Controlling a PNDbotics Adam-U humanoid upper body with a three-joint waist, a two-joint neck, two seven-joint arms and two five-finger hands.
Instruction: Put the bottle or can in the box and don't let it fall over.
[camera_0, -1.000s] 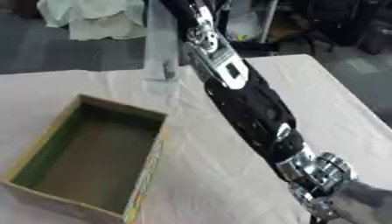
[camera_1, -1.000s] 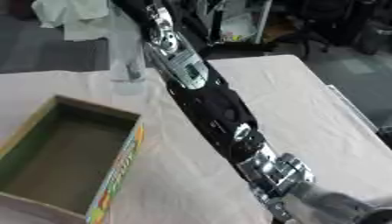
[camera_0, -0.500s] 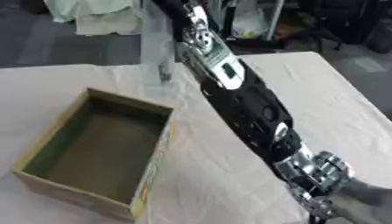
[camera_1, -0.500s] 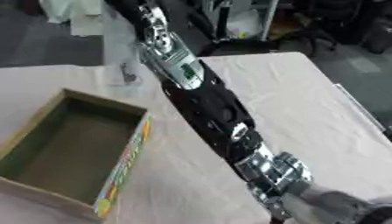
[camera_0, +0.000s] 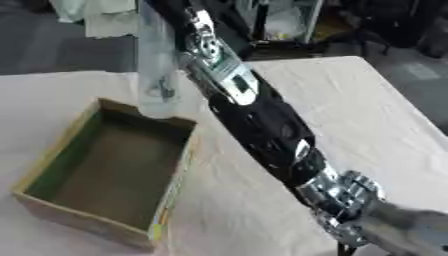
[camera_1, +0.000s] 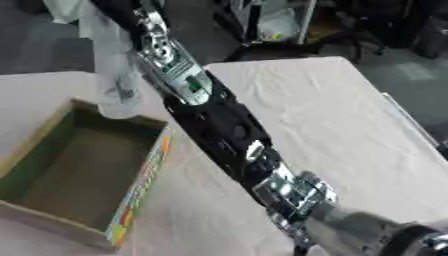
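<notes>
Bottle and box are what matter on this table (camera_0: 367, 115), which is covered in a pale, creased cloth. Nearest to me, at the lower right, a silver joint of the robot's right arm (camera_0: 262, 130) shows, and from there the black arm runs up and to the left across the whole scene. Left of it, on the near left part of the table, sits the open cardboard box (camera_0: 109, 172), shallow, with a dark inside and a strip of bright print along its right wall; nothing lies in it. Farther back, the clear bottle (camera_0: 157, 70) hangs upright, its base at the middle of the box's far wall, just at the rim, and I cannot tell whether it touches the cardboard. The arm's silver and green part lies just right of the bottle. The right robot hand itself is beyond the top edge of both views, so I cannot tell how its fingers stand or how they hold the bottle. The left robot hand shows nowhere. Behind the table lie a dark floor, some pale cloth and a metal rack.
</notes>
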